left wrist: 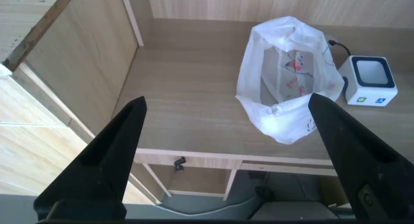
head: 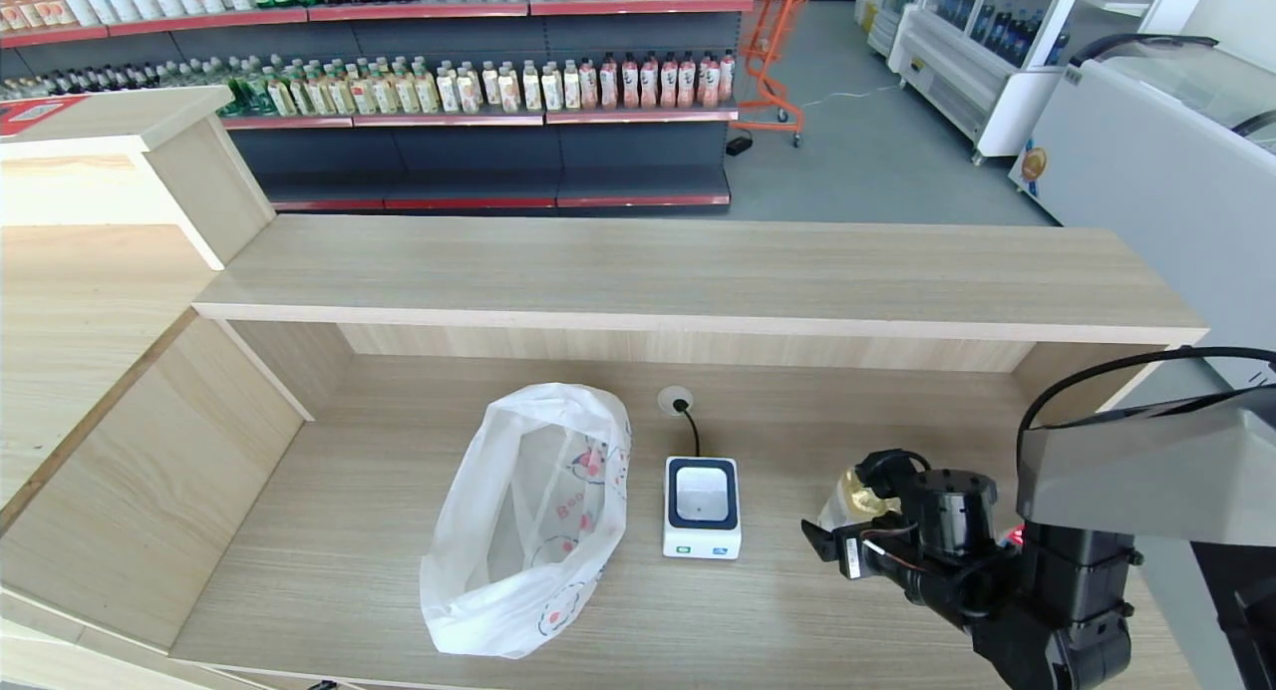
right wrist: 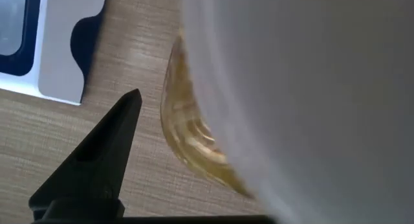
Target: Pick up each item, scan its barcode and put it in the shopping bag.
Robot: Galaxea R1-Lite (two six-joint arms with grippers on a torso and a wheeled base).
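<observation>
A white shopping bag [head: 528, 516] [left wrist: 288, 75] lies open-mouthed on the lower counter, left of the white barcode scanner [head: 702, 506] [left wrist: 369, 81] [right wrist: 39, 43]. Right of the scanner sits a white and gold packaged item [head: 849, 496] [right wrist: 291, 88]. My right gripper [head: 845, 520] [right wrist: 223, 98] is down at this item and open. One dark finger [right wrist: 103, 153] shows with a strip of wood between it and the pack; the other finger is hidden behind the pack. My left gripper [left wrist: 226, 104] hangs open and empty high over the counter's front left part.
A raised wooden ledge [head: 698, 271] runs along the back of the counter, and a side wall [head: 150, 491] closes its left end. The scanner's cable goes into a round port [head: 676, 401] behind it. Shelves of bottles stand beyond.
</observation>
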